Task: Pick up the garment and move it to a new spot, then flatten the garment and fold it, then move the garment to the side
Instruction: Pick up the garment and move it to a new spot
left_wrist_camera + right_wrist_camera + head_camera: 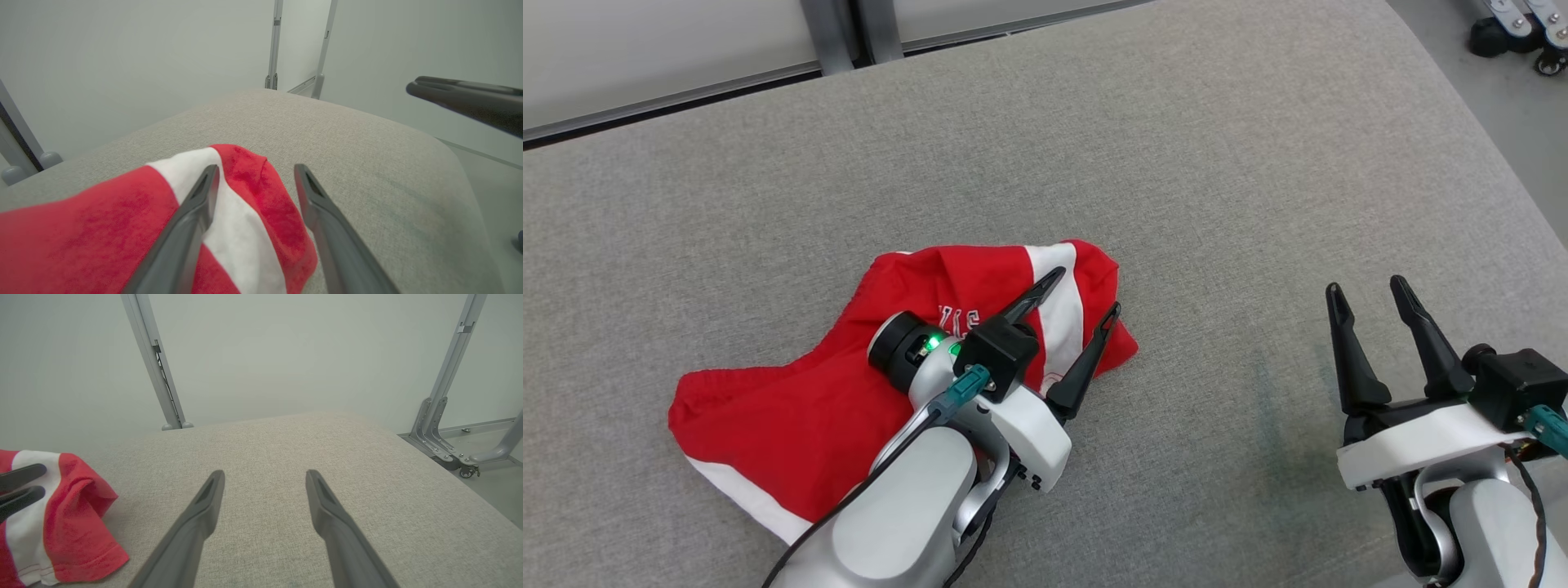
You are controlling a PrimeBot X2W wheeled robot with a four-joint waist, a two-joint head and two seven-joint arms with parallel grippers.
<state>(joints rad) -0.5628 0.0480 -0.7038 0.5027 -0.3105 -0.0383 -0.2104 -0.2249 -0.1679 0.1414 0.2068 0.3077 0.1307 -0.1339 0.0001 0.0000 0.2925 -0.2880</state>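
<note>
The crumpled red-and-white cloth garment (792,408) lies on the grey fabric bench (1176,163) and looks light and limp. My left end effector (1086,290) hovers over its white stripe with fingers apart. My right end effector (1365,286), equally spread, sits well apart from the garment. I'd pinch a hemmed corner.

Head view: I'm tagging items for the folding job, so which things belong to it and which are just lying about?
Belongs to the job:
red and white garment, crumpled on the grey padded surface
left pincer, open above the garment's edge
right pincer, open, apart from the garment

Just lying about:
metal frame posts beyond the far edge
wheeled base on the floor
</note>
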